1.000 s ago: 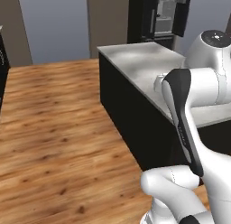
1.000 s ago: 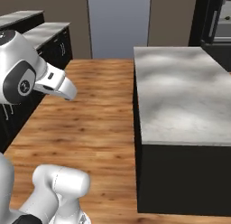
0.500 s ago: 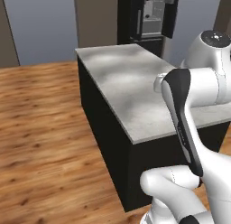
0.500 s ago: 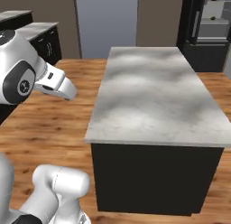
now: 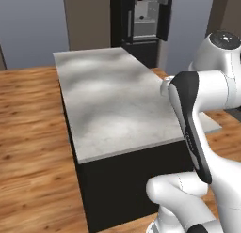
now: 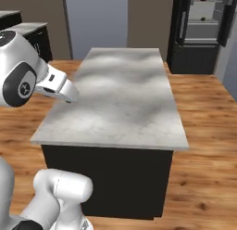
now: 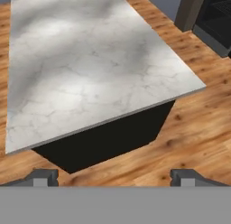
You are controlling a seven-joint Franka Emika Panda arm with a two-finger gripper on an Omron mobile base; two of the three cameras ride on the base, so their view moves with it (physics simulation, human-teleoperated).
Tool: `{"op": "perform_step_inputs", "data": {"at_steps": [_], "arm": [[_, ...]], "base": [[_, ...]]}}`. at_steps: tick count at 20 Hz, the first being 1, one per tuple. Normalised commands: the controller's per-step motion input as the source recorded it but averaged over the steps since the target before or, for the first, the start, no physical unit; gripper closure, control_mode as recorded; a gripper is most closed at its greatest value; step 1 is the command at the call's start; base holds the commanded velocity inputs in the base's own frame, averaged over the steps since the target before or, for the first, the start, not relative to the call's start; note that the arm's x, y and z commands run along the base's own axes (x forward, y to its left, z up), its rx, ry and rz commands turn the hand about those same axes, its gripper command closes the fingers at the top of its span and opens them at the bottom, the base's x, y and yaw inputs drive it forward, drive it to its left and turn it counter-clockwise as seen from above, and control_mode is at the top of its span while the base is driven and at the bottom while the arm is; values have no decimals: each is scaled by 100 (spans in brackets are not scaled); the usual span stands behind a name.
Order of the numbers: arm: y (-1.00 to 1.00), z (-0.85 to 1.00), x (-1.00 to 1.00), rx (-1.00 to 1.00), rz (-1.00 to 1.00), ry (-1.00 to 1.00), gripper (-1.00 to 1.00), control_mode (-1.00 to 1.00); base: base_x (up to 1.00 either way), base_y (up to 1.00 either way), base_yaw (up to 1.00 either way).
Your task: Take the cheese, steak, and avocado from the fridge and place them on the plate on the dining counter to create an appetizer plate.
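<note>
The fridge (image 5: 147, 19) stands at the far end of the room with its black doors swung open; pale shelves show inside, and it appears again as the fridge (image 6: 203, 27) in the right base view. What lies on its shelves is too small to tell. My gripper (image 7: 115, 178) is open with nothing between its fingertips (image 7: 45, 177), and it looks down over the near corner of a marbled island top. The plate and dining counter are out of view.
A stool-less island (image 5: 113, 100) with a pale grey marbled top and black base stands between me and the fridge, seen too as the island (image 6: 120, 99). Wood floor (image 6: 203, 131) runs along both its sides. Dark cabinets (image 6: 25, 36) stand at the left.
The whole picture has shifted as the base moved: the island and fridge now sit nearer the middle of both views and look about the same size. The arm keeps its pose.
</note>
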Motion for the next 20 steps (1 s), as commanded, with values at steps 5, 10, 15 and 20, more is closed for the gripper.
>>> {"op": "perform_step_inputs", "data": {"at_steps": [5,10,15,20], "arm": [[0,0,0,0,0,0,-100,100],[0,0,0,0,0,0,-100,100],[0,0,0,0,0,0,-100,100],[0,0,0,0,0,0,-100,100]], "base": [[0,-100,4],[1,-100,5],[15,-100,6],[42,-100,9]]}}
